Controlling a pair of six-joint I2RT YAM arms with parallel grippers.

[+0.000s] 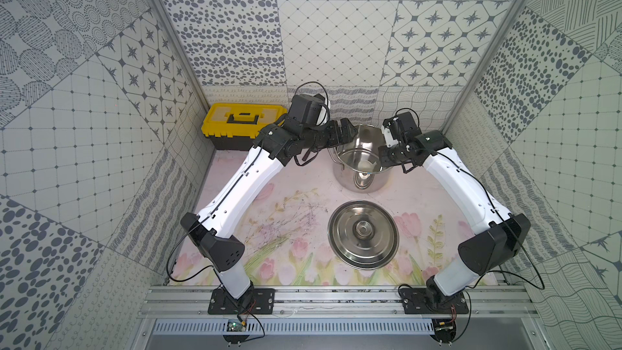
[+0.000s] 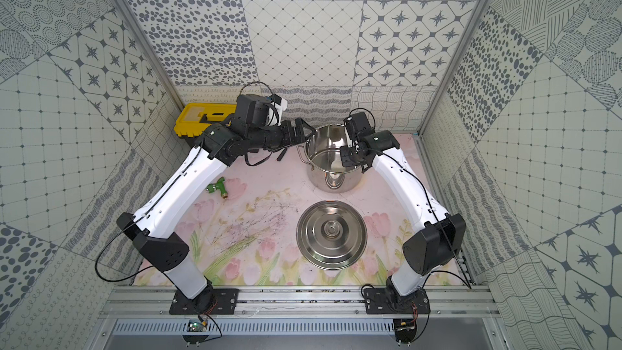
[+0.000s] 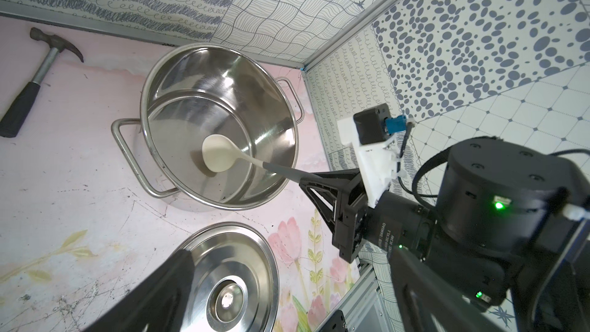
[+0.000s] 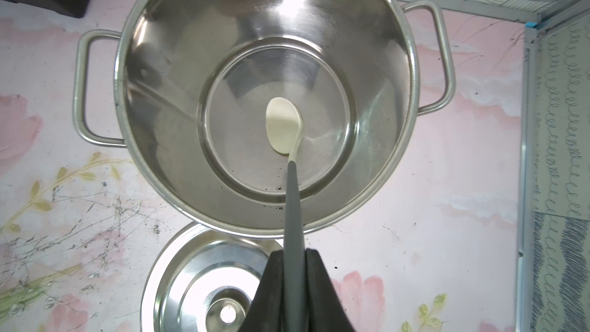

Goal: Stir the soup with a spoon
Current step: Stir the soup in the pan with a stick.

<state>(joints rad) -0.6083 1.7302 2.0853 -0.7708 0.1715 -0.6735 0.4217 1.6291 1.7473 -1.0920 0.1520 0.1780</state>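
– Steel stockpot (image 4: 178, 59), uncovered, no liquid showing. Where's the spoon (image 4: 292, 183)?
– Inside it: cream bowl low over the pot floor, grey handle slanting up across the rim into the right gripper (image 4: 294, 255), clamped tight on it.
– And the left gripper (image 2: 300, 128)?
– Spread wide, empty, just beside the rim. Stirring looks like the right arm's job, swinging that long handle round.

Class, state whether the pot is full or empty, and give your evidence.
Empty: in the pot, bare steel floor shows around the spoon; no liquid visible.
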